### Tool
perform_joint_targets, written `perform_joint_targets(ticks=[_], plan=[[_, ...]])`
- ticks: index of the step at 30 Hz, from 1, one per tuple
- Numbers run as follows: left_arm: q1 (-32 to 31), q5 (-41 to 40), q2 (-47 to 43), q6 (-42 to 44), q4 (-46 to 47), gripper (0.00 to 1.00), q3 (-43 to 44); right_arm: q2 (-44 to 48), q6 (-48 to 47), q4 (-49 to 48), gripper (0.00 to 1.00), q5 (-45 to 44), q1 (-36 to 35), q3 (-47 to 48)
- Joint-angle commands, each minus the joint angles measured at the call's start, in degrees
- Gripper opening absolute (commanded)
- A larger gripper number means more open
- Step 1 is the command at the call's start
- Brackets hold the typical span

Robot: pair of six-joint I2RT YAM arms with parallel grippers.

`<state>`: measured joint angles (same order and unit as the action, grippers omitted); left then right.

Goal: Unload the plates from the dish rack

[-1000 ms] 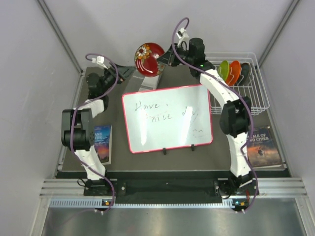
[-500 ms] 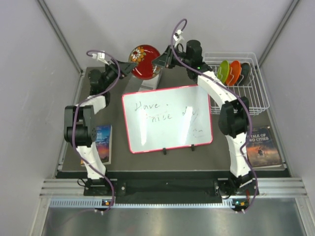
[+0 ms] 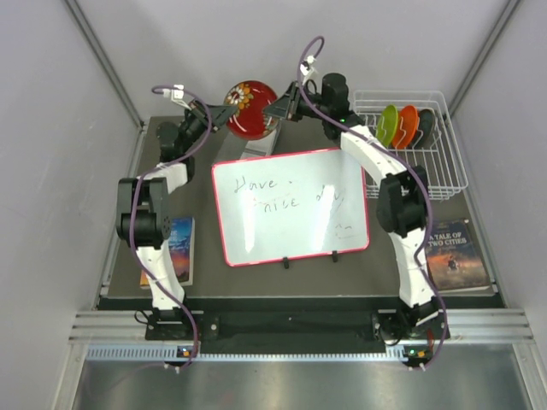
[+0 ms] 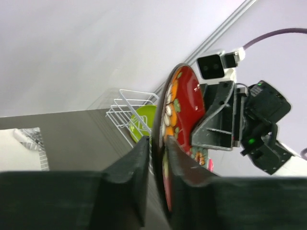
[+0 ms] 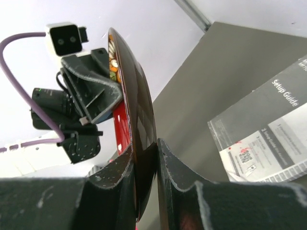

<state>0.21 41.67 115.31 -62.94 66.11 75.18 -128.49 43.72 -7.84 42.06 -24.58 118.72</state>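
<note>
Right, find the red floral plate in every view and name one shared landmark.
Top external: red plate upper centre, between left gripper and right gripper.
Left wrist: centre, edge-on between its fingers.
Right wrist: left of centre, edge-on between its fingers.
Shared landmark: grey table.

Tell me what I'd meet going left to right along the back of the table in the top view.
Left fingers → red plate → right fingers → green plate → orange plate → dark plate.

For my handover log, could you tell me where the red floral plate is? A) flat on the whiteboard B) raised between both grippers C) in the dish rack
B: the left gripper and the right gripper each straddle the rim of the red plate.
</note>
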Motion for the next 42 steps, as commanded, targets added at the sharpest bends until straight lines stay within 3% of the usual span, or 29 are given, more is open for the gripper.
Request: perform_joint_targets(ticks=[1, 5, 11, 14, 16, 18, 21, 23, 27, 34, 42], plan=[[0.0, 0.8, 1.0, 0.1, 2.7, 0.17, 1.6, -0.3, 3.0, -6.8, 0.01, 6.9, -0.9, 5.8], [0.1, 1.0, 0.2, 1.8, 1.7, 0.01, 0.3, -0.5, 2.7, -6.5, 0.03, 6.7, -0.9, 5.7], [0.1, 1.7, -2.2, 7.1, -5.7, 0.0, -1.3, 0.4, 0.9, -6.1, 0.09, 4.6, -0.3, 4.0], [0.0, 0.0, -3.9, 11.2, -10.4, 0.0, -2.3, 0.6, 0.7, -6.0, 0.2, 3.9, 0.3, 3.7], [0.1, -3.2, -5.1, 14.5, -13.6, 0.0, -2.6, 0.8, 0.5, -6.0, 0.33, 3.5, 0.9, 3.4], [0.1, -4.2, -6.1, 15.8, -16.6, 0.0, -2.3, 1.7, 0.0, -7.0, 0.3, 1.9, 1.7, 0.7], [0.1, -4.8, -6.2, 18.0, -20.7, 0.0, -0.4, 4.2, -1.6, -8.4, 0.47, -1.1, 2.7, -2.3], [0.1, -5.1, -5.9, 17.9, -21.1, 0.0, 0.4, 5.3, -3.2, -7.6, 0.49, -3.2, 3.3, -3.2], [3.3, -5.6, -5.4, 15.2, -20.1, 0.0, 0.9, 7.5, -5.2, -6.4, 0.62, -6.1, 6.1, -6.0], [11.8, -6.3, -5.9, 11.7, -18.1, 0.0, 0.7, 11.3, -4.6, -8.6, 0.62, -5.2, 11.3, -12.5], [18.9, -8.3, -8.4, 17.1, -21.9, 0.0, -7.8, 17.9, -7.6, -7.7, 0.63, -7.4, 15.5, -22.9]])
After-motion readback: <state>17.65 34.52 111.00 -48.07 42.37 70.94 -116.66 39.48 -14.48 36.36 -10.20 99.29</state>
